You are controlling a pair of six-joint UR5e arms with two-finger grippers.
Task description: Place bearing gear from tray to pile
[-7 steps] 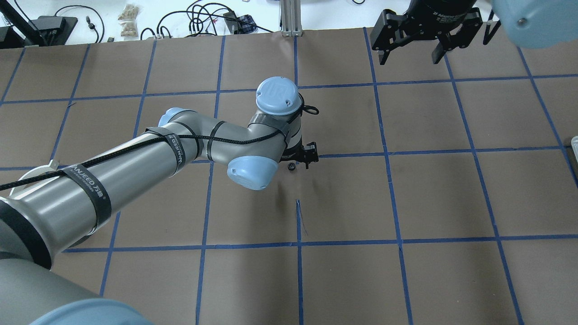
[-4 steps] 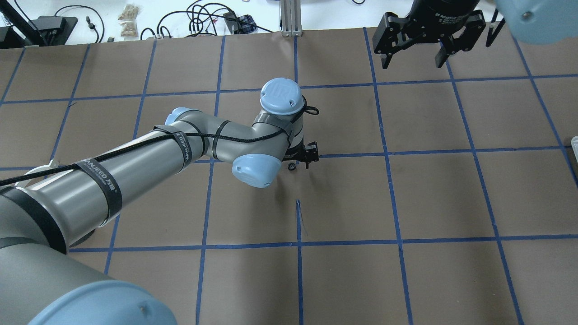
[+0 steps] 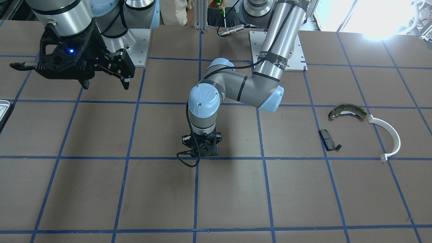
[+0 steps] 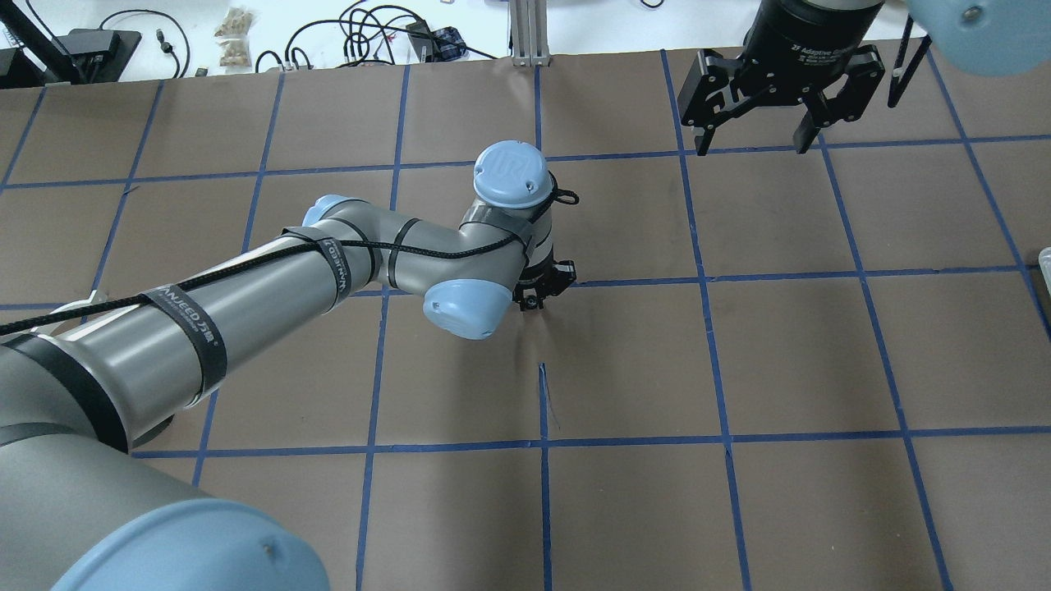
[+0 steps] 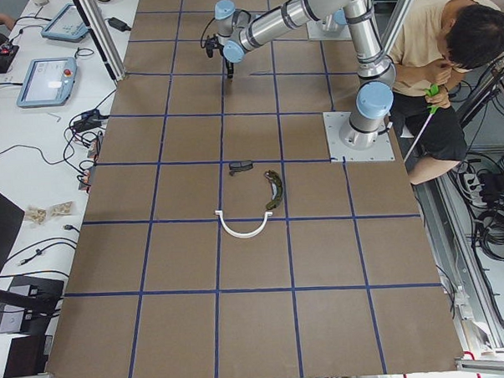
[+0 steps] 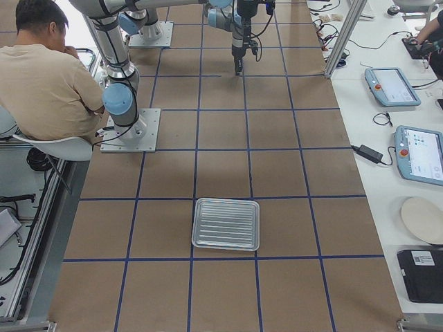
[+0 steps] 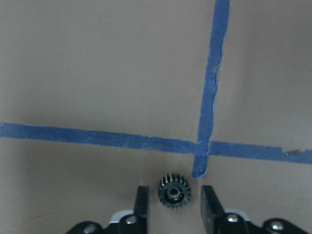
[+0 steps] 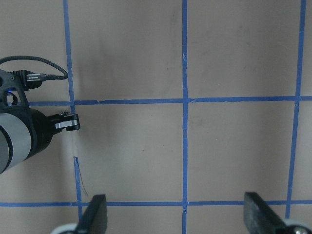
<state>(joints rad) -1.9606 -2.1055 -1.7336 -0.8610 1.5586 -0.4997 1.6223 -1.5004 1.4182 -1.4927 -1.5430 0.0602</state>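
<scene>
The bearing gear, small, black and toothed, lies on the brown table by a blue tape crossing. My left gripper is open and low over it, a finger on each side with gaps to the gear. It also shows in the overhead view and the front view. My right gripper is open and empty, high at the far right. The tray is empty. The pile lies apart: a brake shoe, a white arc and a black pad.
The table is brown paper with a blue tape grid. A seated person is beside the robot's base. Tablets and cables lie on a white side bench. The tray's edge shows at the overhead view's right border.
My left gripper has shifted over the gear, which now sits between its fingers. My right gripper has moved nearer the robot and slightly right, still open.
</scene>
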